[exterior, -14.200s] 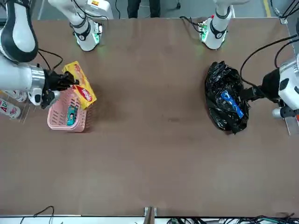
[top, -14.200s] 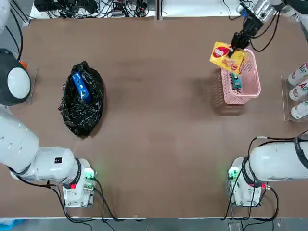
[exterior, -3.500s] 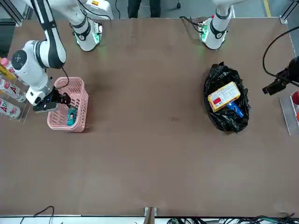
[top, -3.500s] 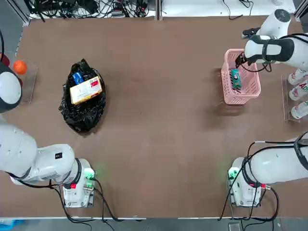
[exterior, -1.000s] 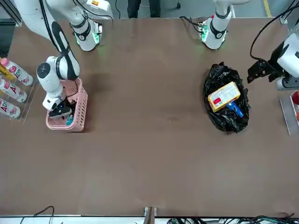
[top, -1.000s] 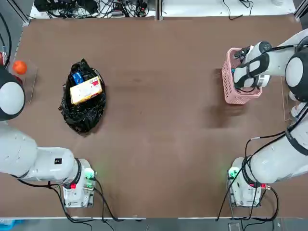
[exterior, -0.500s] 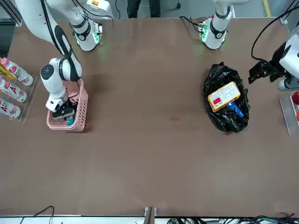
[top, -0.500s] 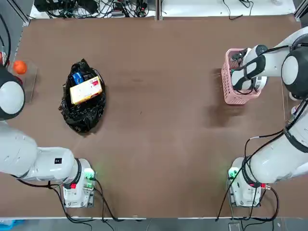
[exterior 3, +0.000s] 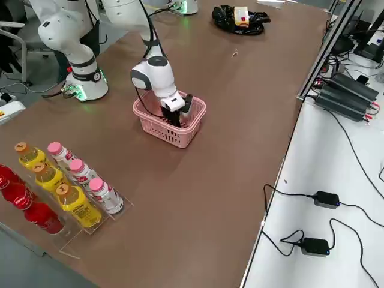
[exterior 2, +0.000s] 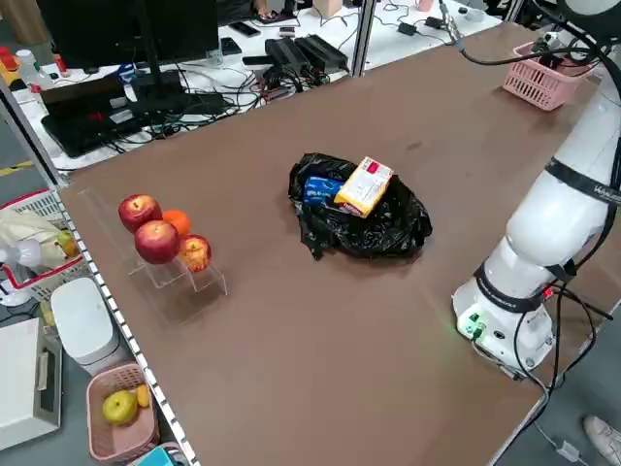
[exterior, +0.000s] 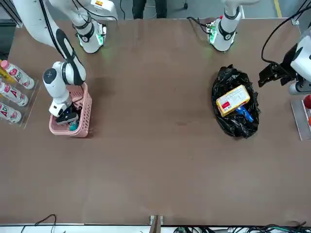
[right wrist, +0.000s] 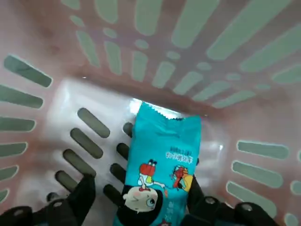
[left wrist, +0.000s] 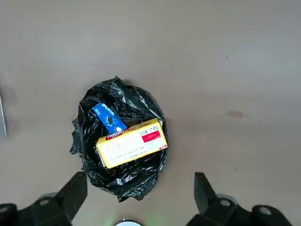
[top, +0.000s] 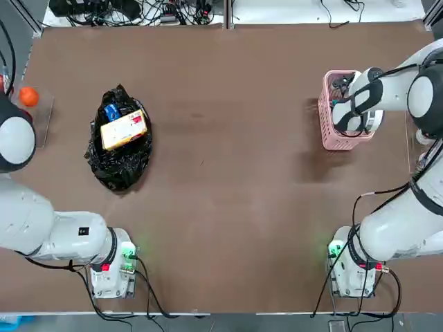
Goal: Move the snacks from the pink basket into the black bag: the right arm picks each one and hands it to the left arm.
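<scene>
Teal packet (right wrist: 162,165) first, seen in the right wrist view: it lies on the floor of the pink basket (right wrist: 35,101), with the released right hand (right wrist: 142,186) down around it, one finger on either side.

In the left wrist view, the left hand (left wrist: 142,176) is released, fingers wide apart with nothing between them. Black bag (left wrist: 136,181) below, carrying a blue packet (left wrist: 109,117) and a yellow box (left wrist: 133,143) that partly overlaps it.

From the top, basket and bag stand well apart on the bench (top: 228,173), the right arm leaning over the basket.

In the front view, the left hand hangs near the bag, and white bottles (exterior: 10,113) lie near the basket.

The left side view has apples (exterior 2: 157,242) and an orange ball (exterior 2: 177,221) on a clear stand (exterior 2: 184,291).

In the right side view, yellow bottles (exterior 3: 78,206) and red bottles (exterior 3: 39,215) lie beside the white ones.
</scene>
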`<state>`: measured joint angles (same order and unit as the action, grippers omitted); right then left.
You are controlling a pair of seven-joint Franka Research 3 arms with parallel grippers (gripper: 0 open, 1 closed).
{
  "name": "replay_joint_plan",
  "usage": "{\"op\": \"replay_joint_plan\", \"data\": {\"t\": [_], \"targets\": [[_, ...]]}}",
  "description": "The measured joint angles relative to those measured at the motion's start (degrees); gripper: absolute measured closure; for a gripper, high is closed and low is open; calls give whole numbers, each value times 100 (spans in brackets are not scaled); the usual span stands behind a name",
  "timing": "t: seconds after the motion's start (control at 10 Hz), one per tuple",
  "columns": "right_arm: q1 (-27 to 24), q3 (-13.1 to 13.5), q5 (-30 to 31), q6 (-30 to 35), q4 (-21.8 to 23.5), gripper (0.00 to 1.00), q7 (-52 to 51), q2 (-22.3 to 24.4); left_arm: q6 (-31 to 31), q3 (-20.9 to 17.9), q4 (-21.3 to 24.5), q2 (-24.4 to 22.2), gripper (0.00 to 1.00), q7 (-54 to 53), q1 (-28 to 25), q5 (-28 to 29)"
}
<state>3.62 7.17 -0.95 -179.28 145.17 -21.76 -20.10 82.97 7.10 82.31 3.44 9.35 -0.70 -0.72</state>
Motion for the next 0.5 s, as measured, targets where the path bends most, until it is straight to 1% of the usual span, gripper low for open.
{"op": "replay_joint_plan", "data": {"t": [0.1,0.4,0.5], "targets": [[0,-6,0,-1,-1,21,0,0,0,0,0,0,0,0,0,0],[0,-20,0,-6,-4,26,0,1,0,0,0,0,0,-3,0,0],[0,-29,0,-9,-6,34,2,3,0,-2,0,0,0,-16,-3,0]]}}
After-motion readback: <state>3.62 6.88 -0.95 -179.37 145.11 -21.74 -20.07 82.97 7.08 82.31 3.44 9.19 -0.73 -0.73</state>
